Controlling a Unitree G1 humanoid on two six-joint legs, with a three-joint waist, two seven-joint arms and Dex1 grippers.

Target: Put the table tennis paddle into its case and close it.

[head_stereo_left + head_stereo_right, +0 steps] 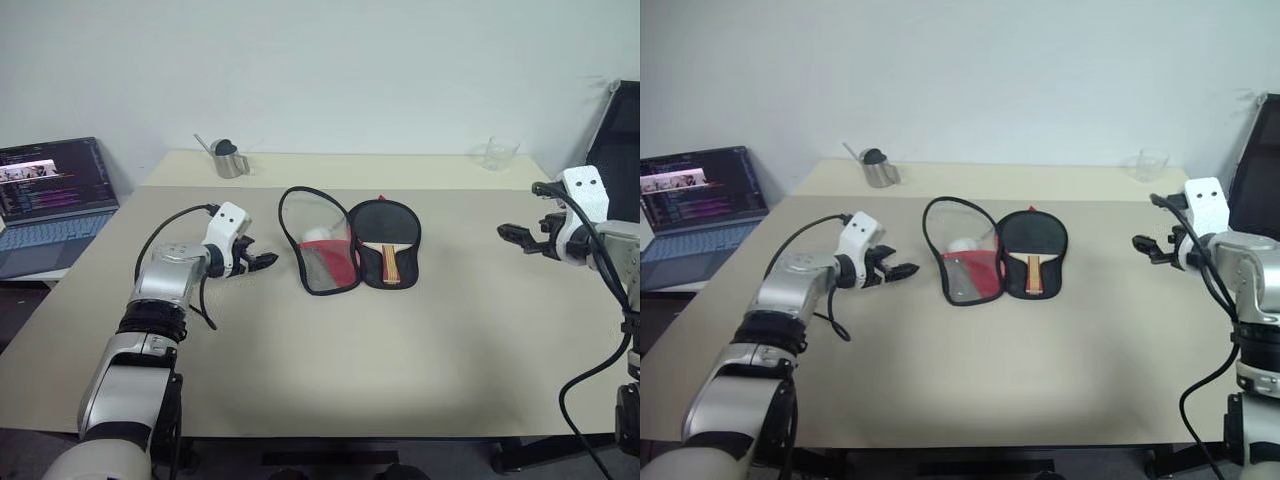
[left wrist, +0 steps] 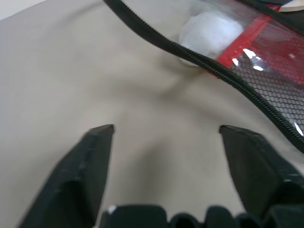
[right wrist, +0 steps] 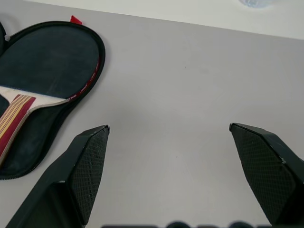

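And here we are with the soft black paddle-shaped zip case (image 1: 345, 245) lying butterflied open in the middle of the beige table (image 1: 400, 350), and it is the landmark for everything. The flat table tennis paddle with its round black rubber face and red-and-tan striped wooden handle (image 1: 386, 240) is already lying in the case's black fabric half, face filling the round part, handle pointing toward the near edge of the table. The other half, the black-rimmed flap with clear mesh window and red panel (image 1: 325, 262), lies folded out flat, with a small white ball (image 1: 316, 236) seen through its window. So by my reading the loading is done and the closing is the step in hand. The left gripper (image 1: 262, 262) sits low over the table just beside the flap's outer rim, its two black fingers (image 2: 90, 161) apart and holding nothing, aimed at the zip edge. The right gripper (image 1: 512, 233) hangs well away on the paddle side of the case, fingers spread wide, empty. Behind the case, near the far edge, stand a small metal cup (image 1: 229, 158) and a clear plastic cup (image 1: 497, 153); an open laptop (image 1: 50, 200) sits off beyond the left gripper. What comes next, I'd say: catch that flap by its rim, swing it over the paddle without nudging the bat out of its pocket, then find the zip pull, which I cannot pick out from here.
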